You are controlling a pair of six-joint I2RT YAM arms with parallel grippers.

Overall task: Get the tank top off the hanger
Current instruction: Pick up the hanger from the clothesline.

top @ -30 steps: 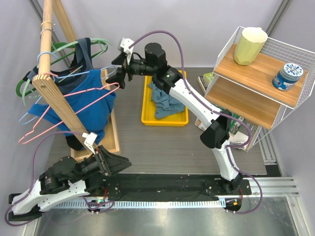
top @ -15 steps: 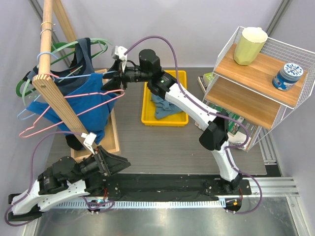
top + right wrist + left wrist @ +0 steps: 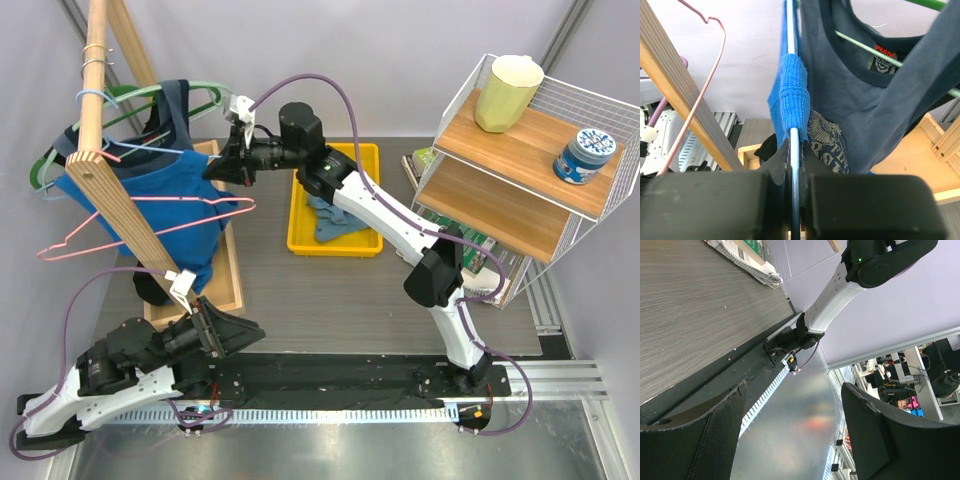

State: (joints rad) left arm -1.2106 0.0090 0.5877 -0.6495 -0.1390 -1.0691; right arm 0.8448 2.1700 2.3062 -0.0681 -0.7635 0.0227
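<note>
A bright blue tank top (image 3: 150, 195) hangs on a pale blue wire hanger (image 3: 152, 152) from the slanted wooden rail (image 3: 110, 190) at the left. My right gripper (image 3: 222, 165) reaches in from the right and is shut on that hanger's wire. In the right wrist view the hanger wire (image 3: 791, 142) runs between the pressed fingers of the right gripper (image 3: 792, 160), and the top's blue strap (image 3: 793, 90) wraps the wire just beyond them. My left gripper (image 3: 794, 390) stands open and empty, low by the arm bases (image 3: 235, 335).
A navy tank top (image 3: 175, 105) hangs on a green hanger behind, close to my right fingers (image 3: 865, 100). A bare pink wire hanger (image 3: 150, 225) dangles in front. A wooden tray (image 3: 228, 285) lies under the rail, a yellow bin (image 3: 335, 240) with cloth beside it, a wire shelf (image 3: 520, 160) at right.
My right gripper moved left to the blue top's hanger and shut on its wire. The hangers swung slightly. The left arm stayed still.
</note>
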